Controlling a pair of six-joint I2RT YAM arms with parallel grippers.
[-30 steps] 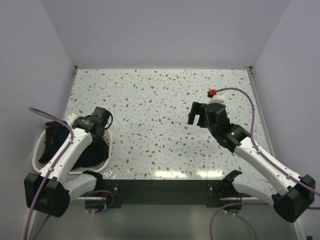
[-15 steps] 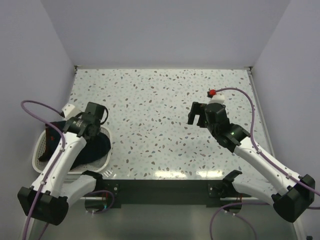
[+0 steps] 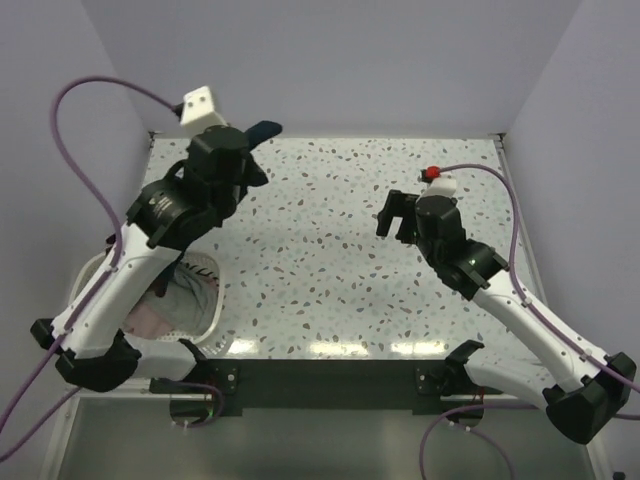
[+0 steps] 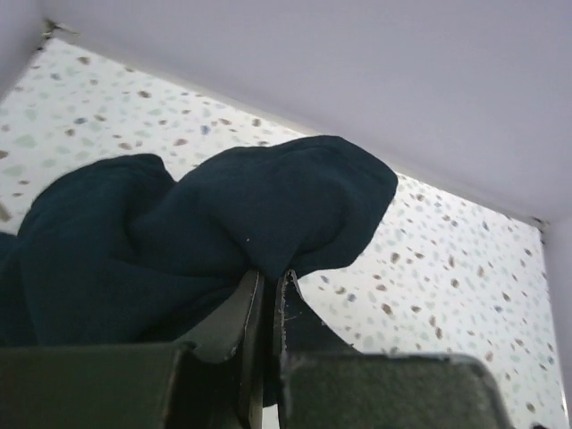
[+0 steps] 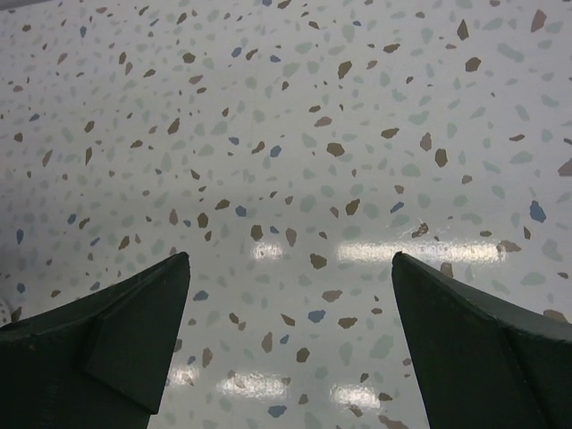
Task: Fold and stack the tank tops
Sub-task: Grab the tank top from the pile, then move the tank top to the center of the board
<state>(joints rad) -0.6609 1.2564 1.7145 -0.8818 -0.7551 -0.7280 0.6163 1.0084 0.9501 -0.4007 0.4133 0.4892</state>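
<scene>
- The white slotted basket [image 3: 208,268] sat at the near left edge of the speckled surface [image 3: 320,190], with pale cloth [image 3: 185,292] inside.
- The left tool [image 4: 268,284], high over the surface's far left, was pinched tight on a fold of the navy tank top [image 4: 206,223], which was bunched above its fingers.
- The right tool [image 5: 290,268] hovered with its jaws wide, holding nothing.

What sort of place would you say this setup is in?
Probably a robotics lab test cell, not a home: a speckled table boxed in by plain pale walls, the left arm and right arm bolted at its near edge, and a white laundry basket beside them.
</scene>
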